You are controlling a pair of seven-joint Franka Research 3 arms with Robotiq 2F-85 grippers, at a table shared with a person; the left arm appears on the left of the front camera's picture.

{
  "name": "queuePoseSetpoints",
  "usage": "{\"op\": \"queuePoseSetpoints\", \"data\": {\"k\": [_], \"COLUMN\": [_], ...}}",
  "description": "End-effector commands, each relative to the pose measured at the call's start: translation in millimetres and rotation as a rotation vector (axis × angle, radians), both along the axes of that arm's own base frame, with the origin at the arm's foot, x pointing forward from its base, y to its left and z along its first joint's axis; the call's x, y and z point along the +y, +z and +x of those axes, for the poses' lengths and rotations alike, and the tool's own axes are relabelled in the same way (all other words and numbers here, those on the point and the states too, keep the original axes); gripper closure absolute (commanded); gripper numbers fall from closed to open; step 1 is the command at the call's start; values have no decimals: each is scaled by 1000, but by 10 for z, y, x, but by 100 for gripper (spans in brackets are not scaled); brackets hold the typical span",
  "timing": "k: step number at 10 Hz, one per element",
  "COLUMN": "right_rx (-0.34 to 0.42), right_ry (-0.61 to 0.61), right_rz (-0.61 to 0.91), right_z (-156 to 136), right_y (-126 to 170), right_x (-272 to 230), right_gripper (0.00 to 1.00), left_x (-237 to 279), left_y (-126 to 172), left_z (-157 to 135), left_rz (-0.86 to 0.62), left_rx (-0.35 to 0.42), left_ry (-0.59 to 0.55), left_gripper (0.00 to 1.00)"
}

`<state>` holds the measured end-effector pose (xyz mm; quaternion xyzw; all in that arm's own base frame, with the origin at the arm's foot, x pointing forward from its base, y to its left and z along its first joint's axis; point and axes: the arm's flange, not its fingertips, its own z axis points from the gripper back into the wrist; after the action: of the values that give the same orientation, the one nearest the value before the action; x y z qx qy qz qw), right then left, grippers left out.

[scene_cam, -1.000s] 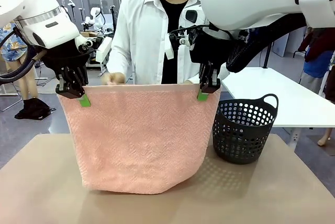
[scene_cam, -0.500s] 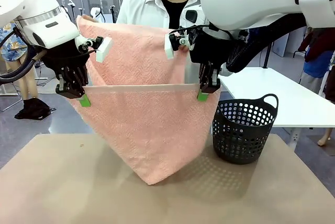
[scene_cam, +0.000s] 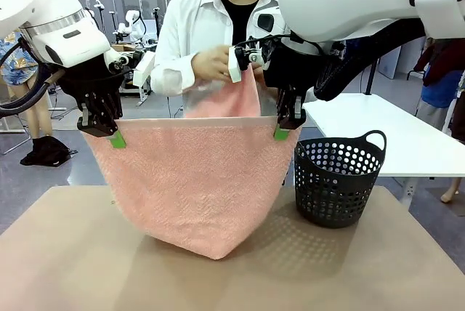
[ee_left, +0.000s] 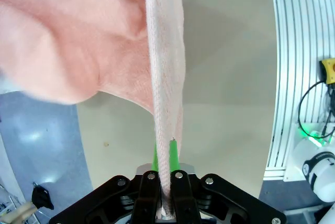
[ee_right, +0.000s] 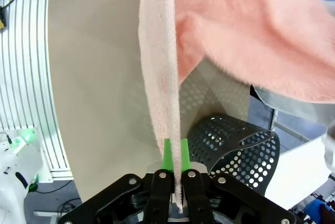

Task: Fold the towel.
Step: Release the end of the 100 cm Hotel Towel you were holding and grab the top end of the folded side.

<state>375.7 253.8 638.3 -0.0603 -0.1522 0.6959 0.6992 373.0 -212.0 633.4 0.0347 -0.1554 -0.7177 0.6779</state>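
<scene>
1. The towel [scene_cam: 196, 180] is being hung over the table [scene_cam: 65, 253], its top corners being pinched shut by the left tool [scene_cam: 116, 139] and right tool [scene_cam: 280, 133].
2. Its far half, flung high a moment ago, is being gathered lower by the person's hands [scene_cam: 211, 64].
3. A halving fold is seemingly being formed.

A tan, matte, flat tabletop [scene_cam: 65, 260] spans the foreground. 1 thing stands plainly on it: a black, round plastic basket [scene_cam: 338, 184] with perforated walls and 1 loop handle showing at its rim. It is upright, on the right side toward the far edge. The lowest fold of a salmon-pink terry towel [scene_cam: 196, 180] hangs down near the tabletop's middle, just left of the basket. Whether it touches the surface cannot be told.
</scene>
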Motion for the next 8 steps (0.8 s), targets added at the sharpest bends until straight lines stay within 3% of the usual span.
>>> {"op": "queuePoseSetpoints", "data": {"k": [1,8], "right_rx": [-1,-1], "right_ry": [-2,-2], "right_rz": [-3,-3], "right_z": [8,8], "right_y": [-4,-4], "right_x": [-13,-13], "right_gripper": [100,100], "left_x": [9,9], "left_y": [2,2], "left_z": [6,6], "left_rz": [1,1], "left_rx": [-1,-1], "left_ry": [4,4], "left_gripper": [100,100]}}
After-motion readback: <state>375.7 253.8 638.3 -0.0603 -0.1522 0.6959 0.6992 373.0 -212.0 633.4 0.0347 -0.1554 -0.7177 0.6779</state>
